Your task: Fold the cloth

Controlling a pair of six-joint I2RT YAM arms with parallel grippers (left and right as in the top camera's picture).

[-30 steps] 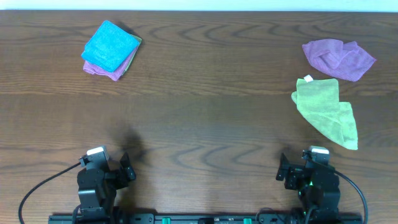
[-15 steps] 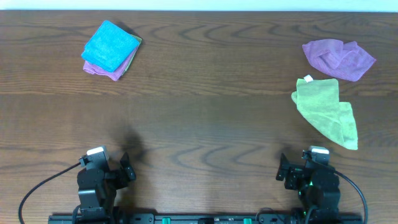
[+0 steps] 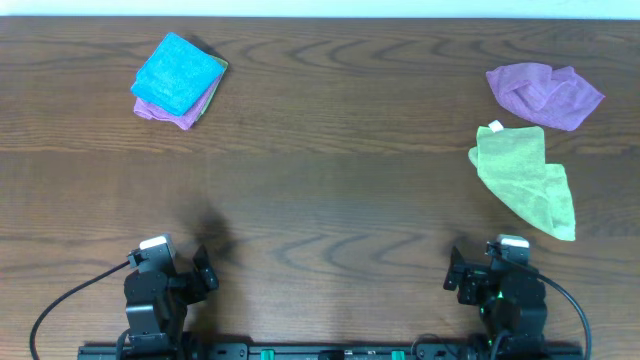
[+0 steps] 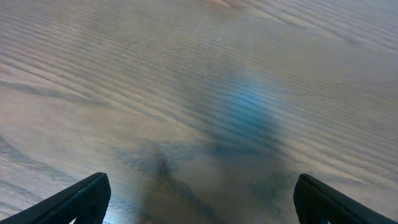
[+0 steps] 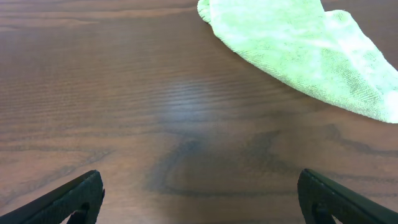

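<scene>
The cloth (image 3: 545,93), a lilac-purple towel, lies crumpled at the far right of the table, just beyond a lime-green cloth (image 3: 525,180). It shows in neither wrist view. My left gripper (image 3: 205,271) rests at the near left edge, far from the cloth. In the left wrist view the left gripper (image 4: 202,202) is open over bare wood. My right gripper (image 3: 455,271) sits at the near right edge, below the green cloth. The right gripper (image 5: 199,199) is open too, with nothing between its fingers.
A folded stack (image 3: 180,80) with a bright blue cloth on top lies at the far left. The green cloth (image 5: 292,43) shows ahead and to the right in the right wrist view. The wooden table (image 3: 330,180) is bare across its middle.
</scene>
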